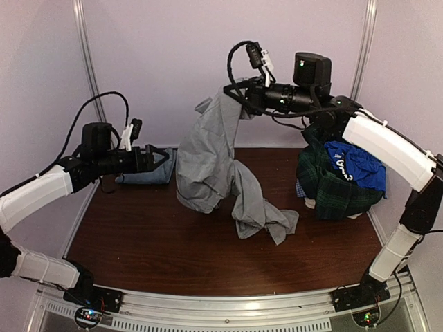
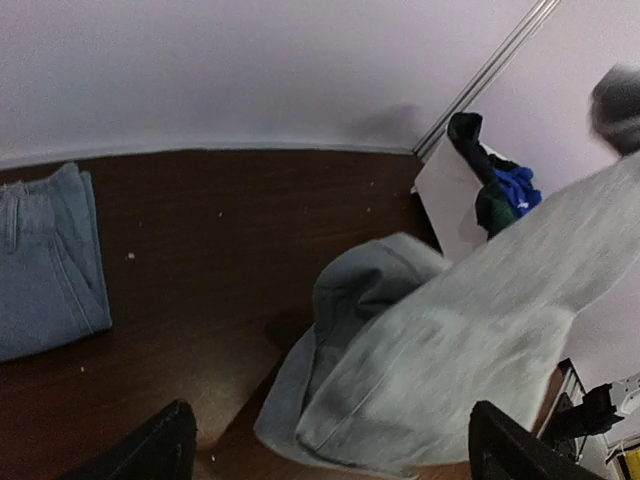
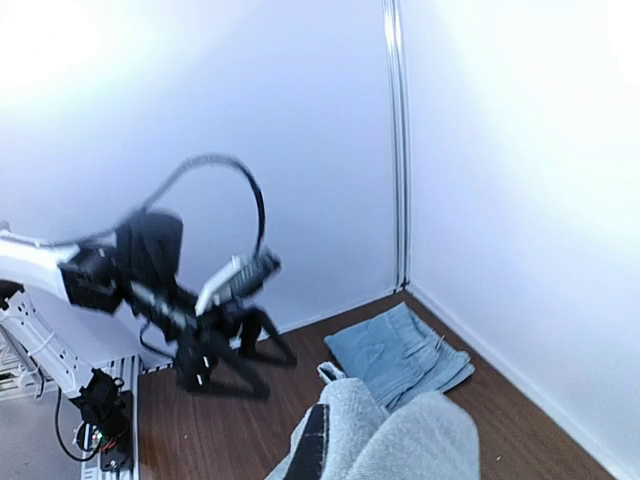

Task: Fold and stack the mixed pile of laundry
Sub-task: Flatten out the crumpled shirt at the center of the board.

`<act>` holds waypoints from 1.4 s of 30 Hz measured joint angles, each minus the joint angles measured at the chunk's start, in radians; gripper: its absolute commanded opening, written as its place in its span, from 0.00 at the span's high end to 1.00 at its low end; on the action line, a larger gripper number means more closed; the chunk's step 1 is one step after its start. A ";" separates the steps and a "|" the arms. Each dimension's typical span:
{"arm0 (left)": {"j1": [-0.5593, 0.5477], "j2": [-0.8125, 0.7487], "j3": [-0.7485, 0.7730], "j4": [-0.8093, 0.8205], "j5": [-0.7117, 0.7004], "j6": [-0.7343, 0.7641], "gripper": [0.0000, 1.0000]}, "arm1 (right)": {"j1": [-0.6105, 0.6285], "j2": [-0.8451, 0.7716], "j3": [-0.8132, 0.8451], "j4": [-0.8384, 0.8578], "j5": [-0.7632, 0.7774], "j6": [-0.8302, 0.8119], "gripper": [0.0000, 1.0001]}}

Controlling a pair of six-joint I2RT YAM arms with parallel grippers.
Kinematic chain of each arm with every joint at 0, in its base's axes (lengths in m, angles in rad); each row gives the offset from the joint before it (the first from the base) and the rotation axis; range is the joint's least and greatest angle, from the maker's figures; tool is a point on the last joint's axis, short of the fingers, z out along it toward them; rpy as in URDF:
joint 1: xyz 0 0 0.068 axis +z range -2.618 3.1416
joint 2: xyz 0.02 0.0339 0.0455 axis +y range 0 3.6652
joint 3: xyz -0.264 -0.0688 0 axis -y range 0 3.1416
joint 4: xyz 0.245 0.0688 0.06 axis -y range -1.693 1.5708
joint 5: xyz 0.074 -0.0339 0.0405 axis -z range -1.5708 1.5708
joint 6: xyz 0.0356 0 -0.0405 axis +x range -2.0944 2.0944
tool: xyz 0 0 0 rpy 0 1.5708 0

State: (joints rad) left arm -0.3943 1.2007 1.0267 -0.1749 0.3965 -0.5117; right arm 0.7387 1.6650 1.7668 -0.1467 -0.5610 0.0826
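Pinched by the right gripper (image 1: pixel 232 97), the grey garment (image 1: pixel 204 159) hung between the laundry pile (image 1: pixel 332 187) and the wide-open, empty left gripper (image 1: pixel 163 158) beside folded jeans (image 1: pixel 147 176).

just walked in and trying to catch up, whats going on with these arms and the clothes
The right gripper is shut on the top of a grey garment, holding it up so it hangs with its lower end crumpled on the table. The left gripper is open just left of the hanging cloth, gripping nothing. The mixed laundry pile sits at the far right; a small folded blue-grey stack lies at the far left.
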 measured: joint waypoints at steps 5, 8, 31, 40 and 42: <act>-0.005 0.006 -0.276 0.122 -0.019 -0.016 0.02 | -0.018 -0.038 0.127 -0.022 0.021 -0.009 1.00; -0.016 0.017 -0.365 0.231 -0.011 -0.027 0.03 | -0.018 -0.046 0.180 -0.030 0.027 -0.013 1.00; -0.166 0.387 -0.235 1.039 0.232 -0.342 1.00 | -0.075 -0.075 0.233 -0.138 0.058 -0.043 1.00; -0.166 0.451 0.347 0.636 0.285 -0.182 1.00 | -0.260 -0.173 0.319 -0.168 0.047 -0.021 1.00; -0.144 0.407 0.397 0.516 0.285 -0.137 1.00 | -0.239 -0.179 0.319 -0.148 -0.006 0.005 1.00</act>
State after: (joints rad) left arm -0.5381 1.6073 1.4239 0.3412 0.6815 -0.6483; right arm 0.4999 1.4857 2.0853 -0.2947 -0.5674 0.0879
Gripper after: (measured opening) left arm 0.029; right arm 0.008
